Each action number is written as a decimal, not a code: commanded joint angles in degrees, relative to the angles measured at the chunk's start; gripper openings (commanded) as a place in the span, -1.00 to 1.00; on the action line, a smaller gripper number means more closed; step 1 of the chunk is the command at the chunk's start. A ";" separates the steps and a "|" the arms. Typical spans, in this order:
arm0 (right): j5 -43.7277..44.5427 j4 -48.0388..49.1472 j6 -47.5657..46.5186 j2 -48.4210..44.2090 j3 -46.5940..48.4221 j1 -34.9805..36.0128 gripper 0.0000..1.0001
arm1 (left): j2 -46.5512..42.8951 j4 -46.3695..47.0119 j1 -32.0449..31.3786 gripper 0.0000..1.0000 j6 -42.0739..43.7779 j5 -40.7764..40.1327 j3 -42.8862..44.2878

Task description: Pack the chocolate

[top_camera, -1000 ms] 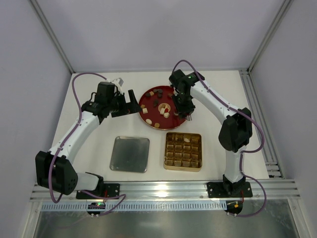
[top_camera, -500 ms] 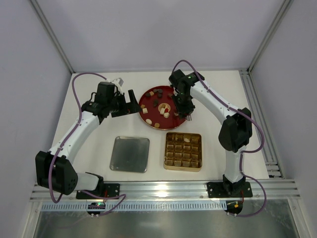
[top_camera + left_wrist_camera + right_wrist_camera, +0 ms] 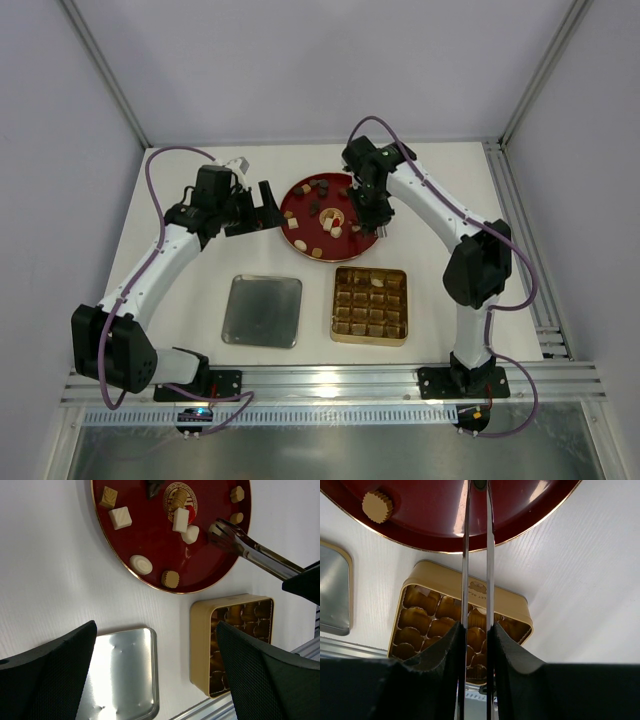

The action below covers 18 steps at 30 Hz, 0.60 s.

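Several pieces of chocolate [image 3: 120,517], tan, white and dark, lie scattered on the red plate [image 3: 303,217]. My right gripper [image 3: 476,630] is shut on a pair of metal tongs [image 3: 466,555], and it hovers over the plate's right side [image 3: 372,207]. The tong tips [image 3: 220,529] stand nearly together beside a pale piece [image 3: 213,528]. Something small and dark shows between the tips in the right wrist view; I cannot tell whether it is gripped. My left gripper [image 3: 155,627] is open and empty, just left of the plate [image 3: 268,205].
A gold gridded tin [image 3: 336,300] sits in front of the plate, one pale piece in a back cell. Its silver lid [image 3: 262,311] lies flat to the left of it. The plate [image 3: 150,540] lies at the table's back centre.
The right gripper has squeezed the tongs a little narrower and stayed almost still over the plate. The left arm has not moved.
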 commanded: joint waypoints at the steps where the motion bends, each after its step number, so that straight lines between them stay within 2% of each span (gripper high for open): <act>1: 0.70 -0.34 0.43 -3.99 2.50 0.33 -0.42 | -0.44 1.89 0.40 1.00 -0.23 0.73 -0.17; 18: 0.79 -2.01 1.57 -10.92 -0.31 0.33 -0.41 | -0.44 1.98 0.40 0.99 -0.32 0.99 -0.17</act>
